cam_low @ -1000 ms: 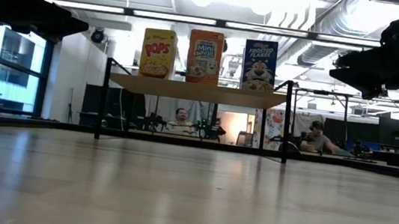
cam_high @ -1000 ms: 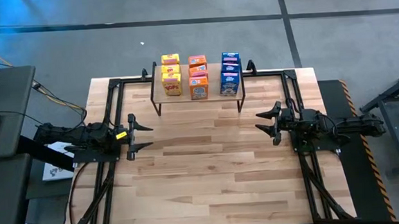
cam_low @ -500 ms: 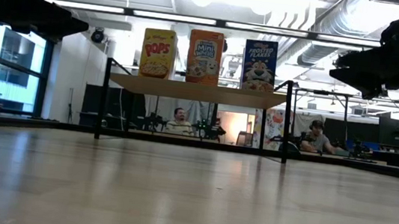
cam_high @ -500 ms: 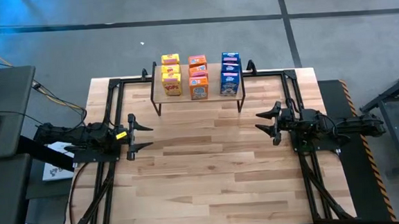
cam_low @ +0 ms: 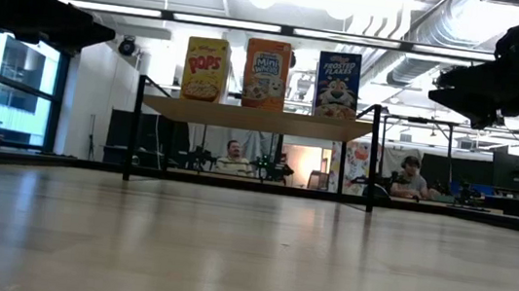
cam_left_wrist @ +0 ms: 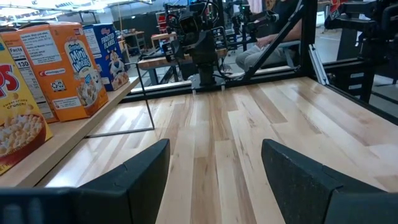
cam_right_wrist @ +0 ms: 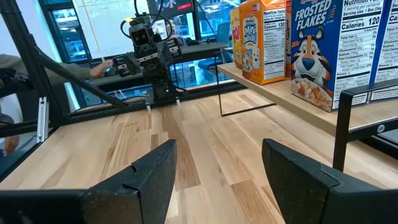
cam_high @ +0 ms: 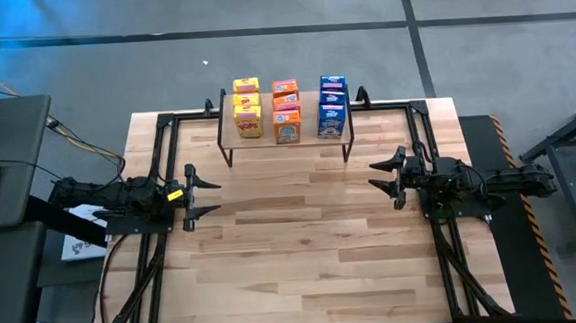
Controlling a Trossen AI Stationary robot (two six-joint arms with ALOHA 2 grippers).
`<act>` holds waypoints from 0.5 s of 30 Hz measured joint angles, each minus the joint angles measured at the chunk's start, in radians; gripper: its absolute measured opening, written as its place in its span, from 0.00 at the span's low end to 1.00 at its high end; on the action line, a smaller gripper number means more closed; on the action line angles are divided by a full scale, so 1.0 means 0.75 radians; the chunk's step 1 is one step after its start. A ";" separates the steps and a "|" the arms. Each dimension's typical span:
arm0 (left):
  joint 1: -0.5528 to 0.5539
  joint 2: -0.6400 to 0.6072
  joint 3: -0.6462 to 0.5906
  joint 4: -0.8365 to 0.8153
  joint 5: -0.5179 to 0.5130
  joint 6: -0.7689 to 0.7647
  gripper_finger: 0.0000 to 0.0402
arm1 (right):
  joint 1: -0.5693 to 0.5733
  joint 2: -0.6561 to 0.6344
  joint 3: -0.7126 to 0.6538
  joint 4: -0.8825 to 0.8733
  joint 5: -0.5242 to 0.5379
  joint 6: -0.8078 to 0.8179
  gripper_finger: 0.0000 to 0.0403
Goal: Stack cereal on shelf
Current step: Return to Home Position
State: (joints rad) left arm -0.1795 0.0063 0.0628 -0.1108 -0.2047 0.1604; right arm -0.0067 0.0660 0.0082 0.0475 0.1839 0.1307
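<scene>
Yellow (cam_high: 248, 109), orange (cam_high: 286, 110) and blue cereal boxes (cam_high: 332, 106) stand upright in three rows on the shelf (cam_high: 285, 137), a light wood platform on thin black legs at the table's far edge. In the low view the front boxes are yellow (cam_low: 206, 70), orange (cam_low: 266, 74) and blue (cam_low: 337, 85). My left gripper (cam_high: 210, 194) hovers open over the table's left side, pointing right. My right gripper (cam_high: 376, 178) hovers open over the right side, pointing left. Both are well short of the shelf and hold nothing.
The butcher-block tabletop (cam_high: 303, 241) lies bare between the two arms and toward the near edge. Black frame rails (cam_high: 157, 149) run along the table's left, right and far sides. People sit at desks (cam_low: 234, 157) in the room beyond the table.
</scene>
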 joint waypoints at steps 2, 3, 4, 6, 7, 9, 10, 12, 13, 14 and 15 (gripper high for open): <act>0.000 0.000 0.001 0.000 0.000 0.000 0.61 | 0.000 0.000 0.000 0.000 0.000 0.000 0.57; 0.000 0.000 0.001 0.000 0.000 0.000 0.61 | 0.000 0.000 0.000 0.000 0.000 0.000 0.57; 0.000 0.000 0.001 0.000 0.000 0.000 0.61 | 0.000 0.000 0.000 0.000 0.000 0.000 0.57; 0.000 0.000 0.001 0.000 0.000 0.000 0.61 | 0.000 0.000 0.000 0.000 0.000 0.000 0.57; 0.000 0.000 0.001 0.000 0.000 0.000 0.61 | 0.000 0.000 0.000 0.000 0.000 0.000 0.57; 0.000 0.000 0.001 0.000 0.000 0.000 0.61 | 0.000 0.000 0.000 0.000 0.000 0.000 0.57; 0.000 0.000 0.001 0.000 0.000 0.000 0.61 | 0.000 0.000 0.000 0.000 0.000 0.000 0.57; 0.000 0.000 0.001 0.000 0.000 0.000 0.61 | 0.000 0.000 0.000 0.000 0.000 0.000 0.57; 0.000 0.000 0.001 0.000 0.000 0.000 0.61 | 0.000 0.000 0.000 0.000 0.000 0.000 0.57; 0.000 0.000 0.001 0.000 0.000 0.000 0.61 | 0.000 0.000 0.000 0.000 0.000 0.000 0.57; 0.000 0.000 0.001 0.000 0.000 0.000 0.61 | 0.000 0.000 0.000 0.000 0.000 0.000 0.57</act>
State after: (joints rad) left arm -0.1795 0.0063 0.0631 -0.1105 -0.2048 0.1604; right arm -0.0067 0.0662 0.0082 0.0475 0.1840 0.1303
